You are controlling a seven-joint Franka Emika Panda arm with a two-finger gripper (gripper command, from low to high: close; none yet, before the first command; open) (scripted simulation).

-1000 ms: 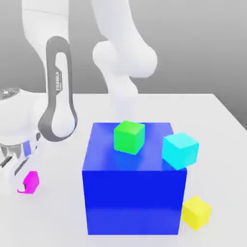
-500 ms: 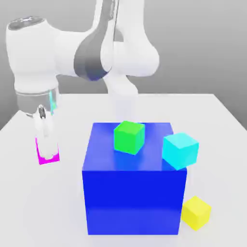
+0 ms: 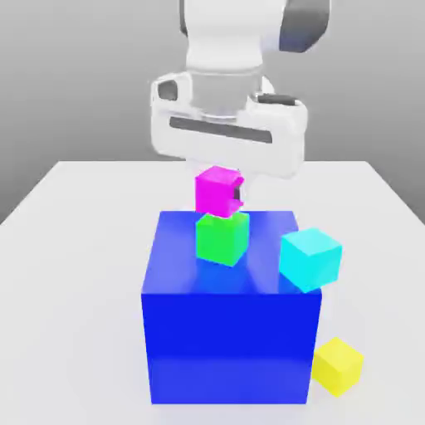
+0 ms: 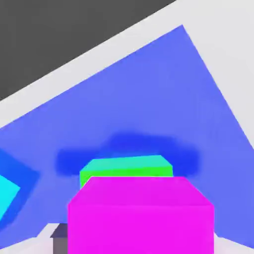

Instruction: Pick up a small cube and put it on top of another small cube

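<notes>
pink cube (image 3: pixel 217 190) now carried from desk's left, sits on green cube (image 3: pixel 222 237) atop blue block (image 3: pixel 228 332); jaws closed on pink cube; stack looks nearly done.

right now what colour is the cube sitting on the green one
Magenta cube on the green cube; clearest in the exterior view.

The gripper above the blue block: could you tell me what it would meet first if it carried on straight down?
The gripper points straight down with the pink cube between its jaws, so that cube would press onto the green cube directly beneath; the two look touching or nearly so.
</notes>
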